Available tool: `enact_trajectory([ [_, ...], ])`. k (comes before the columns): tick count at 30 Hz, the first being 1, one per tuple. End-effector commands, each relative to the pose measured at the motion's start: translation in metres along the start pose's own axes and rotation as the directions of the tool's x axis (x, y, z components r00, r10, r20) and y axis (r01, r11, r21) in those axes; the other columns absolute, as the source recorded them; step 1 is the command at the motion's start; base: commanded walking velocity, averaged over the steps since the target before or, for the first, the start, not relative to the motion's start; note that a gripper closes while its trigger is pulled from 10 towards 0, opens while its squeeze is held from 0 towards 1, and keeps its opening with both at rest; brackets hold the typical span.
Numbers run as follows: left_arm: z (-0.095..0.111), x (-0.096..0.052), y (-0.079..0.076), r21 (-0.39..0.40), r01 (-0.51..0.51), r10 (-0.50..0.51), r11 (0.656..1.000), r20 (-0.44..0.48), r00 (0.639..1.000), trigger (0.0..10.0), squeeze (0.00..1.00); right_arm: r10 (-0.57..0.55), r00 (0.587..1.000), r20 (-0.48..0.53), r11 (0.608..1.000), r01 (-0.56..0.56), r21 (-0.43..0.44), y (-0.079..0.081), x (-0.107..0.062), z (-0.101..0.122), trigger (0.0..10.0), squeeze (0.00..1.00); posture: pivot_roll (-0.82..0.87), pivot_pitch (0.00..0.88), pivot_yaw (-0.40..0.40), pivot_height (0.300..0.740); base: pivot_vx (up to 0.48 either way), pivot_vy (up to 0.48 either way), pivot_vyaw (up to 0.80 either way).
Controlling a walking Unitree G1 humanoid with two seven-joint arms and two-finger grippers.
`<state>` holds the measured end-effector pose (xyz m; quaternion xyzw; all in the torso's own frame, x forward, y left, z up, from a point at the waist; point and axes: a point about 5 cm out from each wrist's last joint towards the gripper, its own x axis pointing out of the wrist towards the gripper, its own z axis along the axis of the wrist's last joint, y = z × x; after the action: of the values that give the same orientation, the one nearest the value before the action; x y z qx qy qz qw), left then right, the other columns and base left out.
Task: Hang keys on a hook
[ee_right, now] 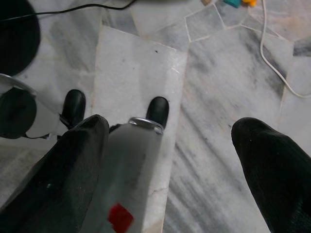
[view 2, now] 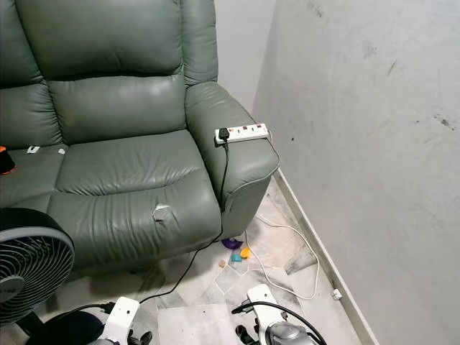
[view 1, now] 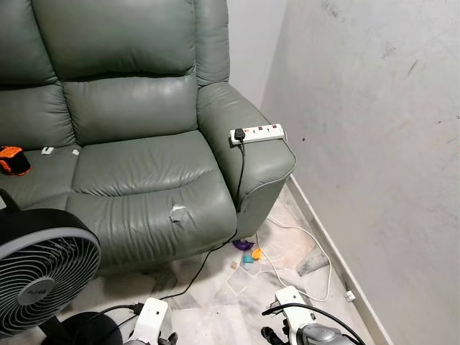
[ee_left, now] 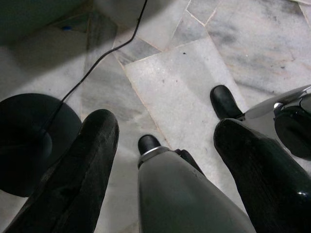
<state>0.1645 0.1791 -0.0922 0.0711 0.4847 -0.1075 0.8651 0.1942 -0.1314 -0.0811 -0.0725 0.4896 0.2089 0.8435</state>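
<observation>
Both arms hang low at the bottom of the eye views, the left arm and the right arm. In the left wrist view my left gripper is open above the marble floor, holding nothing. My right gripper is open too, also over marble floor, with nothing held. Behind each pair of fingers my own silver legs and black feet are visible. A small orange and black object lies on the sofa seat at the far left; I cannot tell what it is.
A green leather sofa stands ahead, with a white power strip on its armrest. A floor fan is close at the left. The grey wall runs along the right. Small coloured toys and a white cable lie on the floor.
</observation>
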Motion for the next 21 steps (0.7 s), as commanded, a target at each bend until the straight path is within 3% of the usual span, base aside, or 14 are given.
enact_trajectory([
  [1, -0.004, 0.000, -0.002, 0.010, 0.008, -0.008, 1.000, -0.014, 1.000, 10.0, 0.00, -0.019, 1.000, 0.004, 1.000, 0.019, -0.017, -0.006, -0.001, 0.001, 10.0, 0.00, 0.07, 0.068, -0.077, 0.740, 0.000, 0.000, -0.77],
  [12, -0.011, -0.002, -0.002, 0.019, 0.033, -0.033, 0.999, -0.034, 0.999, 10.0, 0.00, -0.017, 1.000, 0.001, 0.998, 0.018, -0.054, -0.009, -0.003, 0.001, 10.0, 0.00, 0.06, 0.071, -0.079, 0.740, 0.000, 0.000, -0.07],
  [15, -0.011, -0.002, -0.002, 0.016, 0.035, -0.034, 0.999, -0.034, 0.999, 10.0, 0.00, -0.020, 1.000, 0.010, 0.998, 0.021, -0.061, -0.010, -0.002, 0.012, 10.0, 0.00, 0.06, 0.071, -0.079, 0.740, 0.251, 0.000, 0.00],
  [21, -0.011, -0.002, -0.004, 0.017, 0.041, -0.040, 0.999, -0.031, 0.999, 10.0, 0.00, -0.016, 1.000, 0.006, 0.997, 0.017, -0.078, -0.007, -0.001, 0.009, 10.0, 0.00, 0.06, 0.073, -0.079, 0.740, 0.271, 0.000, 0.00],
])
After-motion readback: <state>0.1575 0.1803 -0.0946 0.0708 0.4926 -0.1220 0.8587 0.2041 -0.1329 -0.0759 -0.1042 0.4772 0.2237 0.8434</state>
